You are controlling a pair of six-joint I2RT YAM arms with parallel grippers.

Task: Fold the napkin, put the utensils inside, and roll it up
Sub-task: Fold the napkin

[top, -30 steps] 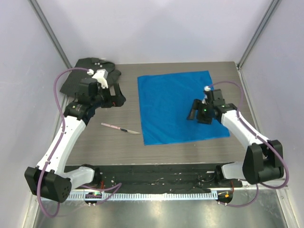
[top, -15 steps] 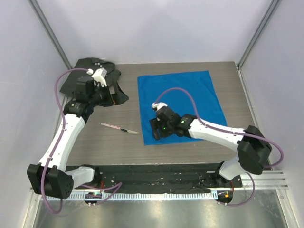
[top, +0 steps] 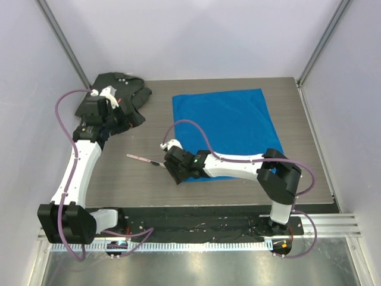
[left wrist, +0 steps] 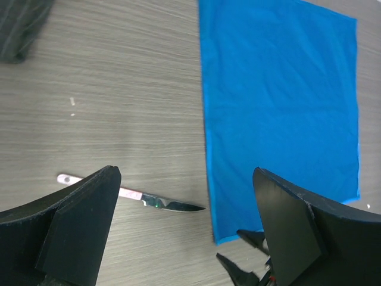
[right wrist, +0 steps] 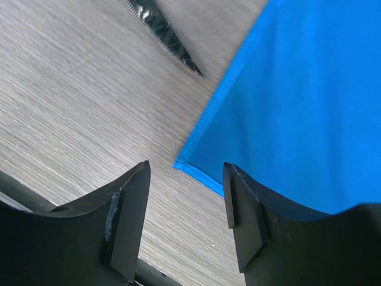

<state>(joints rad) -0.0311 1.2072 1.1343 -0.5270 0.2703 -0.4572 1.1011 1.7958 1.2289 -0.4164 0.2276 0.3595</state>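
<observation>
The napkin (top: pixel 226 125) lay flat on the table (top: pixel 134 182), the knife (top: pixel 146 159) just left of it; the right fingers (right wrist: pixel 128 220) stood apart over its near-left corner; the left fingers (left wrist: pixel 77 226) gaped wide, holding nothing.

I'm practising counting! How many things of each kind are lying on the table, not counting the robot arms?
napkin: 1
knife: 1
shirt: 1
total: 3
</observation>
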